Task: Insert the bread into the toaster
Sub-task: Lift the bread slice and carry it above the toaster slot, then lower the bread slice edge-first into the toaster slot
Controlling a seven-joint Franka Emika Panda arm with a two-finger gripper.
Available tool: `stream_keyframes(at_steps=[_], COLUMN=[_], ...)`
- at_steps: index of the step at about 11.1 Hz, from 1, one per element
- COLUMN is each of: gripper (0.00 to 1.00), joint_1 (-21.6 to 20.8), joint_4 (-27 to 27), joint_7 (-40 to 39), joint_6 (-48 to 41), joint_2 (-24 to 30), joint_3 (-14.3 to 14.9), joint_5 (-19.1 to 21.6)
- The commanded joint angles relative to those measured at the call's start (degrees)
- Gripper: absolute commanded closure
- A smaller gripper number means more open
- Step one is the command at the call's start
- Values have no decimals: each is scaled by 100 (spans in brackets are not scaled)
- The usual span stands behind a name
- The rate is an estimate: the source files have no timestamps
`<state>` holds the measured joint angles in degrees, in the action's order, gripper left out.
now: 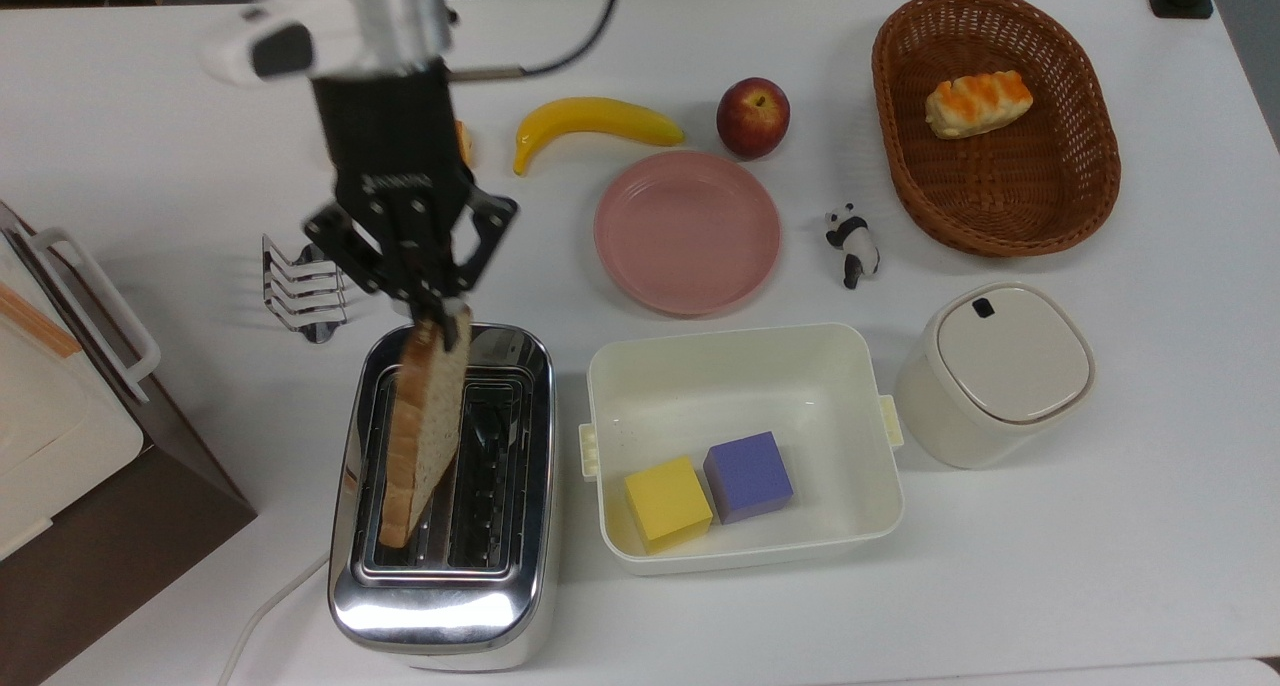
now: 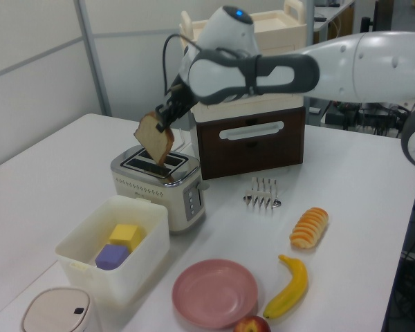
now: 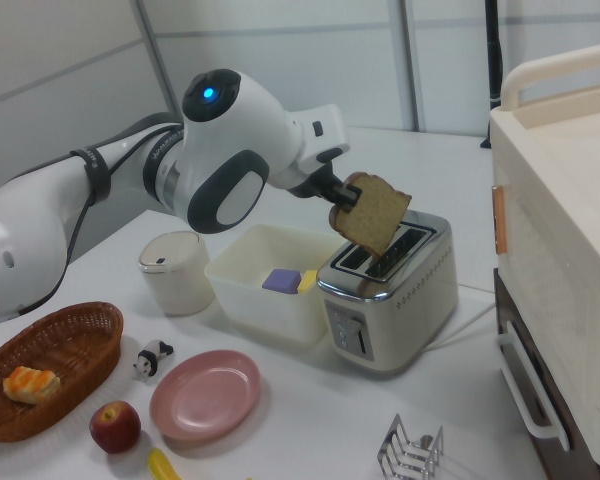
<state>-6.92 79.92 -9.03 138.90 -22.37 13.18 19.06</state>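
The bread [image 1: 422,436] hangs tilted above the toaster [image 1: 440,586], its lower corner at or just over one slot; whether it has entered the slot cannot be told. In the top view it lies along the slot on the top view's left. In the left view the bread [image 2: 154,137] is clear of the toaster [image 2: 152,187] body except near its lowest corner. The gripper [image 1: 436,318] has its jaws clamped on the upper edge of the bread. In the right view the bread [image 3: 370,217] leans over the toaster [image 3: 395,300].

A toast rack [image 1: 302,288] stands on the worktop [image 1: 1050,566] just beyond the toaster. A white bin [image 1: 740,366] sits beside the toaster, holding a yellow cube [image 1: 667,501] and a purple cube [image 1: 748,476]. A pink plate [image 1: 687,231] lies near the bin.
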Motion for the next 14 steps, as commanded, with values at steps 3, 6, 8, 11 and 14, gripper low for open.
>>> stream_keyframes(at_steps=[3, 6, 8, 11, 14], gripper=[100, 100, 100, 100, 100], joint_1=[-249, -284, -284, -284, -258], joint_4=[-55, -230, -380, -372, -328], joint_7=[200, 542, 665, 692, 544], joint_6=[-30, -143, -355, -443, -942], joint_2=[-162, -119, -127, -127, -145], joint_3=[62, 62, 62, 62, 123], joint_5=[116, 133, 133, 133, 116])
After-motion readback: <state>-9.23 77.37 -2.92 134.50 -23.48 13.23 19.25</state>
